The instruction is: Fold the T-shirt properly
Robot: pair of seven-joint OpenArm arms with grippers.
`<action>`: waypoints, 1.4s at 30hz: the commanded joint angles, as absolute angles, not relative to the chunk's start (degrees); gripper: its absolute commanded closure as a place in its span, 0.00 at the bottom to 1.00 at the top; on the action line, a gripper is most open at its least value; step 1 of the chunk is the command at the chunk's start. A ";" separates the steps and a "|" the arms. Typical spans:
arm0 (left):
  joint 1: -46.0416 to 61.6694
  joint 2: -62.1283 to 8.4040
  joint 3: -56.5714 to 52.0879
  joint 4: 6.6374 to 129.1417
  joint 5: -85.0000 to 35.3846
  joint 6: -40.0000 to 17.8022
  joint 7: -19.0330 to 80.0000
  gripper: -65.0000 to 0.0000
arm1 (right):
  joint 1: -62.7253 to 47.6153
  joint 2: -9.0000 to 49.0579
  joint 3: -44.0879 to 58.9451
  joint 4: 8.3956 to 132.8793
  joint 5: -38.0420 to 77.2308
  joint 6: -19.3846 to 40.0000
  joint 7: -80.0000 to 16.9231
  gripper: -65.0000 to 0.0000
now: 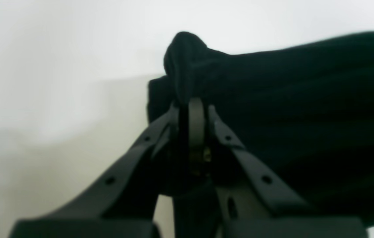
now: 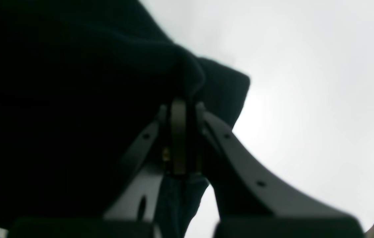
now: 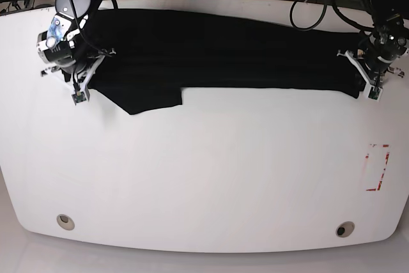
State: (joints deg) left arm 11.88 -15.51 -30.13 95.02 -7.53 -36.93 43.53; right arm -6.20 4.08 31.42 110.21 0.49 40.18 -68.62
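The shirt (image 3: 243,55) is being pinched at opposite ends by both grippers (image 1: 192,105) (image 2: 183,105), presumably so its folded layers are being kept taut.

The table (image 3: 204,177) is brightly and evenly lit; its near edge is bowed by distortion. In the 2 wrist views, softness is seen and dark cloth (image 1: 273,99) is underexposed.

white tabletop (image 3: 211,177), red marks (image 3: 377,167), two round holes (image 3: 65,222)
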 commanded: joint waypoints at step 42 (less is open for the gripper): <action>17.27 -16.66 -38.81 107.30 -7.43 -40.00 51.03 0.41 | -8.31 7.34 39.87 115.47 28.70 40.00 -75.12 0.24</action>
State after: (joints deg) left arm 17.30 -15.73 -37.47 106.26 -7.29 -40.34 51.57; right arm -8.47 6.33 39.64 114.65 30.13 39.97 -74.78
